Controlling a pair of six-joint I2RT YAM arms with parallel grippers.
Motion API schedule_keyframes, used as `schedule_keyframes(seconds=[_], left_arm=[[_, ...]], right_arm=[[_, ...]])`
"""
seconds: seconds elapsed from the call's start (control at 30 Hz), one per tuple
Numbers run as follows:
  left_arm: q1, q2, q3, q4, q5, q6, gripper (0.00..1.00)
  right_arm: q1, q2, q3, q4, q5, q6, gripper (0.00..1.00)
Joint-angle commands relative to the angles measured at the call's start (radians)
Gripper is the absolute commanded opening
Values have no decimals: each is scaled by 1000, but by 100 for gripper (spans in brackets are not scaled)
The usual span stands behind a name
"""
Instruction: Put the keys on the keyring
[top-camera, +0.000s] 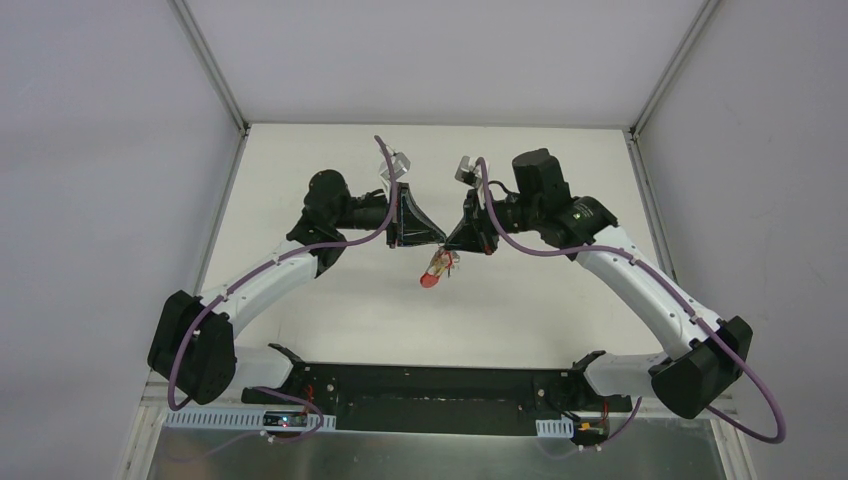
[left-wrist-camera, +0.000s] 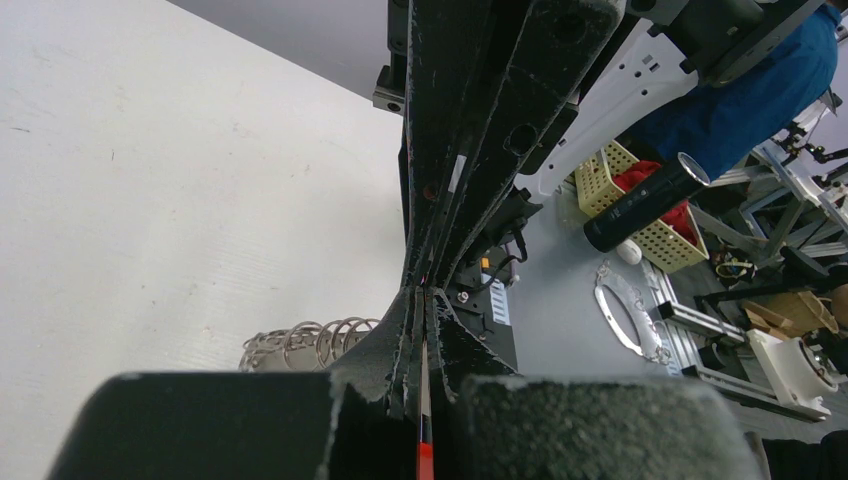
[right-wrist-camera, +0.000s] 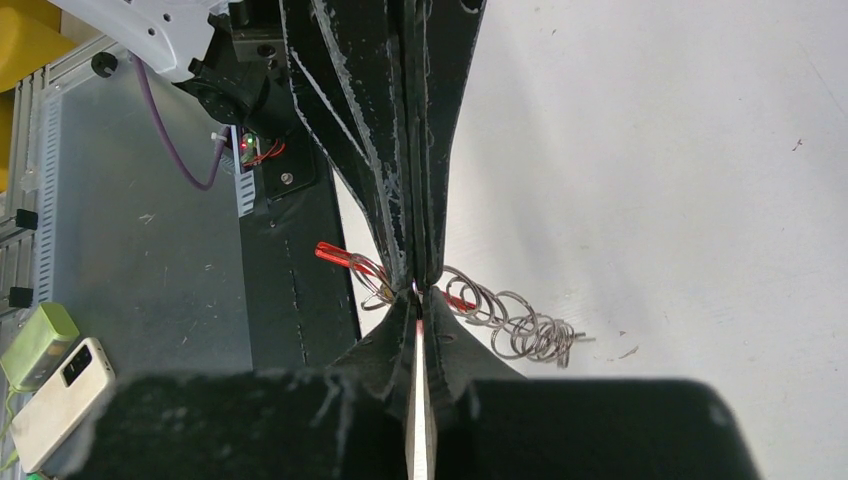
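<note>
The left gripper (left-wrist-camera: 422, 303) is pressing its fingers tightly together. In its own wrist view a hair-thin strip is showing in the seam between them, silvery higher up and turning red where the picture's bottom edge cuts it off. I cannot tell what that strip belongs to. The right gripper (right-wrist-camera: 416, 298) is pressing its fingers flat together too, with a thin pale metal edge lying in the seam, also cut off at the bottom of its view.

The two grippers are meeting tip to tip above the middle of the table (top-camera: 540, 300). Their black fingers are covering the exact spot where they touch, so the part of the keyring that is being pinched there is hidden.

The keyring (top-camera: 432, 276) is showing just below that meeting point in the top view, its red part slanting down and to the left. In the right wrist view the red arc is sticking out to the left of the fingertips and passing behind them. The keyring is hanging in the air.

A chain of small silver rings (right-wrist-camera: 512, 324) is trailing from the fingertips. In the left wrist view a finger is half hiding it. The keys are too small to single out in any view.
</note>
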Motion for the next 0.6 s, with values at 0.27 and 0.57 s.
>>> schedule_keyframes(seconds=[0.27,0.57], left_arm=[[8,-38,-6,-17,15,187,0],[8,-74,7,-169,-7,341,8]], right_arm=[[4,-34,36,-82,54,-79,0],[50,16,103,-211,106,-135,0]])
